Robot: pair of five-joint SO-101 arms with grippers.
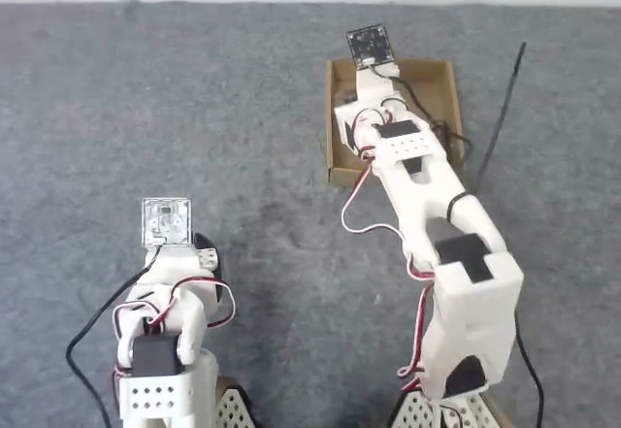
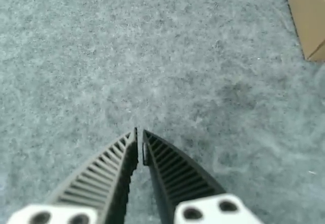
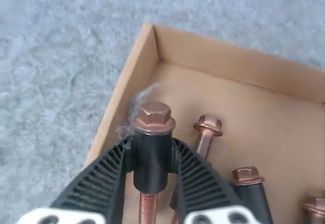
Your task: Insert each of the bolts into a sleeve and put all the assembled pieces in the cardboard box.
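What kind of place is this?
Likely a robot practice table. A left arm and a right arm stand on a grey mat, and the right arm's jaws hold a bolt in a sleeve over a box with more bolts inside.

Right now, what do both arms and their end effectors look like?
Both the left arm and right arm are white plastic shells with black servo blocks, trailed by red, white and black cables. Each end effector, left and right, has black ribbed tapering fingers on white screw-holed mounts.
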